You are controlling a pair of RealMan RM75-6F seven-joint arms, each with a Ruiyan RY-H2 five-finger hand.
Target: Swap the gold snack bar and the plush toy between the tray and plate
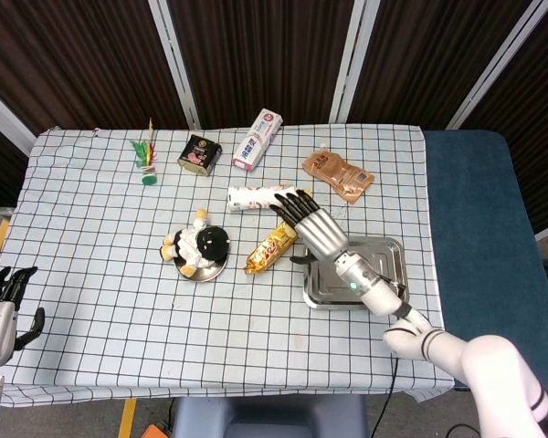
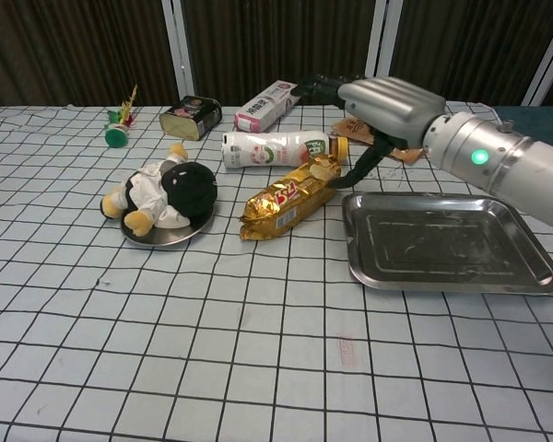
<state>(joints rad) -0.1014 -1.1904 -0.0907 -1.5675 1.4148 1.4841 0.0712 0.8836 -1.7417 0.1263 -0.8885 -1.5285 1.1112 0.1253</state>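
The gold snack bar lies flat on the checked cloth between the plate and the tray. My right hand hovers just above and to the right of it, fingers spread, holding nothing. The black-and-white plush toy lies on the small round metal plate. The rectangular metal tray has nothing in it. My left hand stays at the table's near left edge, fingers apart, holding nothing.
A white bottle lies just behind the snack bar. Further back are a white box, a dark tin, a brown pouch and a green-and-red toy.
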